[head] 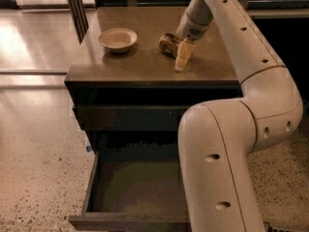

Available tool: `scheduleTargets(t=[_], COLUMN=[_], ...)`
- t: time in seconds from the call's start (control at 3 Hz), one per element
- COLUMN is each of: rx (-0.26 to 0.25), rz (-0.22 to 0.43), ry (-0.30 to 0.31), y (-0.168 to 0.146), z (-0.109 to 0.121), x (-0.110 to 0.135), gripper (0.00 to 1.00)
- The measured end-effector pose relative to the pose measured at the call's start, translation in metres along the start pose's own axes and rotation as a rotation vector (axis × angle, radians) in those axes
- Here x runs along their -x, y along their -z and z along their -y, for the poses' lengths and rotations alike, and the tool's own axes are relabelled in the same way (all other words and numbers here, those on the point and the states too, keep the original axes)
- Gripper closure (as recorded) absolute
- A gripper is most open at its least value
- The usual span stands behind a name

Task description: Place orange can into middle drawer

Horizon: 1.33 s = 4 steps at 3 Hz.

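The orange can (168,43) lies on its side on the cabinet top (145,66), to the right of the bowl. My gripper (183,57) hangs from the arm that reaches in from the upper right. It points down at the top, just to the right of the can and slightly in front of it, close to or touching it. The middle drawer (135,190) is pulled out below, with a bare olive-brown floor. My arm's big white link hides its right part.
A beige bowl (118,38) sits on the cabinet top to the left of the can. A shut dark drawer front (128,117) lies above the open drawer. Speckled floor (38,168) spreads to the left, and a dark post (75,8) stands at the back left.
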<state>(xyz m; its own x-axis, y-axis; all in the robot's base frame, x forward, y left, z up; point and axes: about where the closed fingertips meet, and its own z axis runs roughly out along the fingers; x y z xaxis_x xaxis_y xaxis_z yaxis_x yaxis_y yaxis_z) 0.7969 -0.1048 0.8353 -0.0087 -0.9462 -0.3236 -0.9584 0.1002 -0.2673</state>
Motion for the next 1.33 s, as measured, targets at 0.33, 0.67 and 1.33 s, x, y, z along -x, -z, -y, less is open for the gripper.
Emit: scheduleTargets(t=[0.33, 0.67, 1.33], rx=[0.0, 0.0, 0.0], rz=[0.0, 0.0, 0.0], ry=[0.0, 0.0, 0.0], y=[0.0, 0.0, 0.0], z=[0.0, 0.0, 0.0], x=[0.0, 0.0, 0.0001], gripper=[0.29, 0.53, 0.98])
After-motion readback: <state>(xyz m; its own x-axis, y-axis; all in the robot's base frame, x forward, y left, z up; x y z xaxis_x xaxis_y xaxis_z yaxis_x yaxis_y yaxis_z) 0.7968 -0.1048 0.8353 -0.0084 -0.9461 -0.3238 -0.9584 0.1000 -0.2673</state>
